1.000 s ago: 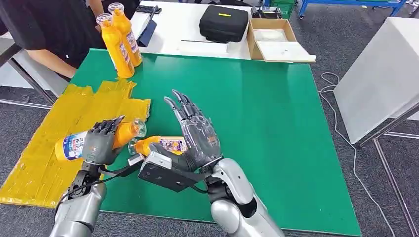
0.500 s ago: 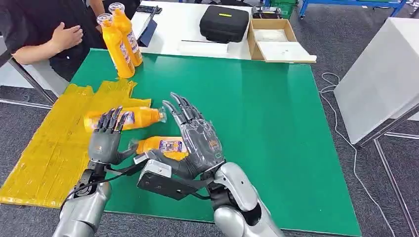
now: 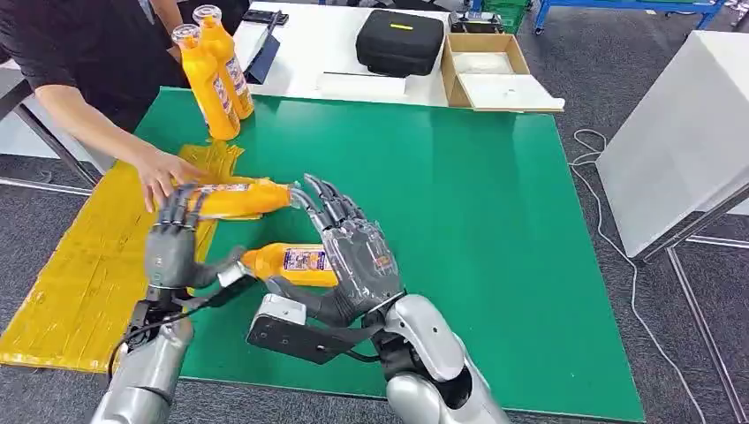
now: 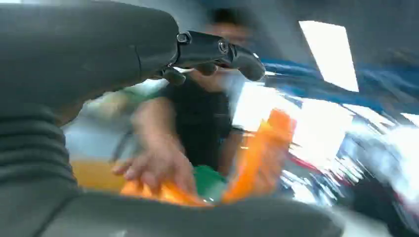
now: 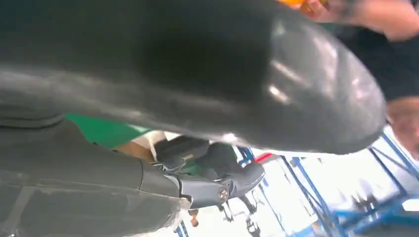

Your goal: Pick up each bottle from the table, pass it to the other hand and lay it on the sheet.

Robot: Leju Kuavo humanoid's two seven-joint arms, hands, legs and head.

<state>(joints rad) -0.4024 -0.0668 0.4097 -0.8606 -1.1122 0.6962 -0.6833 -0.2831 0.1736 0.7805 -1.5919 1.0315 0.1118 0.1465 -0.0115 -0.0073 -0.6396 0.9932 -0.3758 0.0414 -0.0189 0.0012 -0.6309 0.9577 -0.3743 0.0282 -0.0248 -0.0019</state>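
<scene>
My right hand (image 3: 355,258) hovers over the green table (image 3: 495,221), its fingers pointing up, and is empty; an orange bottle (image 3: 290,262) lies on the table beneath it, cap toward my left hand. My left hand (image 3: 172,247) stands open just left of it, its thumb close to that cap. A second orange bottle (image 3: 234,198) lies at the edge of the yellow sheet (image 3: 71,274), with a person's hand (image 3: 163,172) on its base. In the blurred left wrist view I see that person's hand (image 4: 158,165) and an orange bottle (image 4: 262,153) beyond my fingers (image 4: 217,52).
Two more orange bottles (image 3: 210,84) stand upright at the table's far left corner. The person in black stands behind the sheet. A black case (image 3: 399,40) and an open cardboard box (image 3: 495,69) lie on the white table beyond.
My left hand let its bottle go onto the sheet and moved up. The person's hand has reached down onto the laid bottle. My right hand has barely moved.
</scene>
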